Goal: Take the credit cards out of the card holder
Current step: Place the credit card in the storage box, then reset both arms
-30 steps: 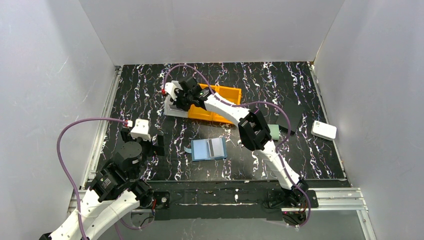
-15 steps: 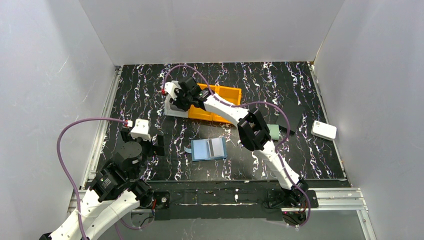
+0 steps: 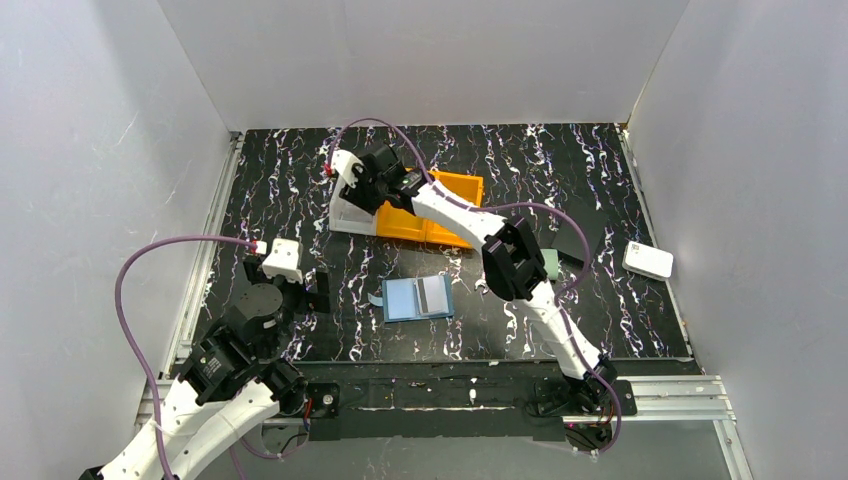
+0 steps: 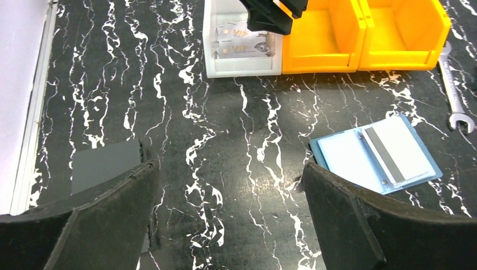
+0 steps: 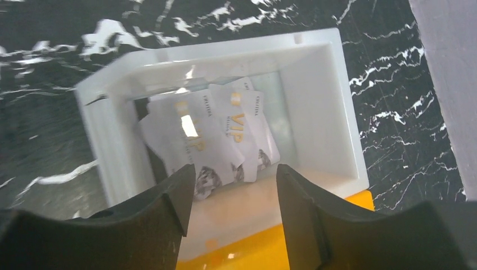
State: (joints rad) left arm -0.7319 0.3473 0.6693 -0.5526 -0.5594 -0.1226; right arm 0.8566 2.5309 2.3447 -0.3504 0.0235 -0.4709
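The blue card holder (image 3: 405, 299) (image 4: 344, 162) lies open flat in the middle of the table. One pale credit card (image 3: 434, 295) (image 4: 394, 156) with a dark stripe sits in its right half. At least three more pale cards marked VIP (image 5: 216, 140) (image 4: 243, 44) lie overlapping in the white bin (image 3: 345, 218) (image 5: 323, 107). My right gripper (image 3: 362, 195) (image 5: 233, 188) hangs just above that bin, open, with nothing between its fingers. My left gripper (image 3: 288, 285) (image 4: 230, 219) stands wide open and empty over bare table, left of the holder.
Two orange bins (image 3: 445, 205) (image 4: 402, 31) stand beside the white bin. A wrench (image 4: 453, 93) lies right of the holder. A pale green pouch (image 3: 548, 263), a black flat sheet (image 3: 582, 238) and a white box (image 3: 648, 260) are at the right. A grey pad (image 4: 104, 166) lies by my left finger.
My right gripper has gone from shut to open over the white bin and risen a little. The left arm has not moved.
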